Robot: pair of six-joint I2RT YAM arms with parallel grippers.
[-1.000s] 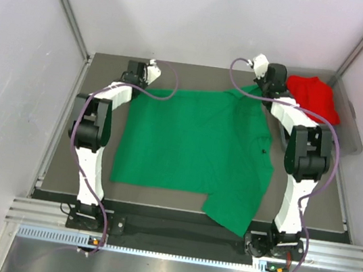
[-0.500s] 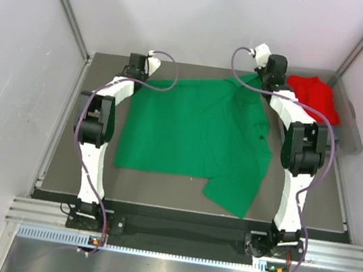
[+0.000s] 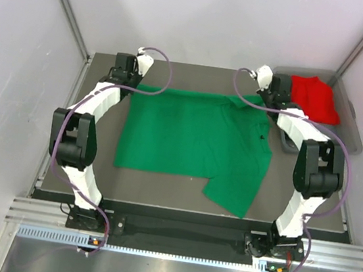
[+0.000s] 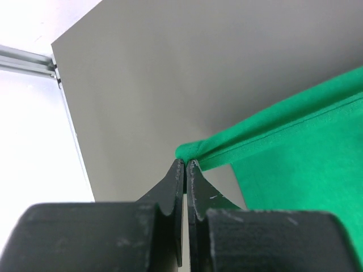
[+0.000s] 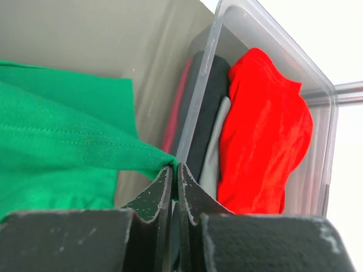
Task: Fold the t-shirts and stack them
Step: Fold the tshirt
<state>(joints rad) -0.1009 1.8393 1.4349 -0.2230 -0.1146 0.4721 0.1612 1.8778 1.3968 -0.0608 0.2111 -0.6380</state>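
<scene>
The green t-shirt (image 3: 191, 137) lies spread on the grey table, one part folded over at the front right. My left gripper (image 3: 126, 78) is shut on its far left corner; the left wrist view shows the cloth (image 4: 295, 141) pinched at the fingertips (image 4: 179, 170). My right gripper (image 3: 273, 99) is shut on the far right corner, seen as green cloth (image 5: 68, 141) in the right wrist view, close to the bin. The red t-shirt (image 3: 315, 98) lies crumpled in the clear plastic bin (image 3: 350, 127) and shows in the right wrist view (image 5: 264, 130).
The bin (image 5: 272, 34) stands at the back right and also holds dark and grey cloth (image 5: 199, 113). Grey table (image 3: 161, 181) shows in front of the shirt. White walls and metal rails enclose the table.
Both grippers moved with the shirt's far corners, left one up, right one a little toward the front.
</scene>
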